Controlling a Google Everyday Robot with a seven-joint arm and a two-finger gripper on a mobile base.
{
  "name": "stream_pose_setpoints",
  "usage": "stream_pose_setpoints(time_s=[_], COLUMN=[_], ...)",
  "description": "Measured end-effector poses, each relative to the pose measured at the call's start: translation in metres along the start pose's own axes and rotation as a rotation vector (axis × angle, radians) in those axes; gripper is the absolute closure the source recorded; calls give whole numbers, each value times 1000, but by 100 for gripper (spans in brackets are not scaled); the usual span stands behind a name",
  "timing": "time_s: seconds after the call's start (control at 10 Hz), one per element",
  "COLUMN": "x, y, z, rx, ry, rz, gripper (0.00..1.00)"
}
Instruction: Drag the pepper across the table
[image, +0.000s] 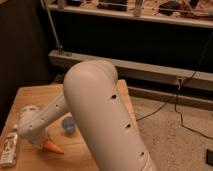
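Observation:
The pepper (53, 147) is a small orange tapered shape lying on the light wooden table (40, 97) near its front left. Only its pointed end shows; its thick end is hidden under the arm. My gripper (36, 142) is at the end of the white arm, low over the table and right on the pepper's hidden end. The wrist housing covers the fingers.
A small blue object (68, 125) sits on the table just behind the pepper. A flat white packet or remote-like item (10, 149) lies at the left edge. My large white arm (107, 120) blocks the right half. A dark shelf base and cables lie beyond.

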Motion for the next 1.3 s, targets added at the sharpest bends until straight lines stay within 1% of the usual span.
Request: stream_pose_setpoints(time_s=[0.3,0.7,1.3], x=[10,24,41], y=[3,10,17], z=[-1,3,6], rx=[-4,-16,-33], ry=[20,50,76], rz=[8,17,28], gripper=[62,62,62])
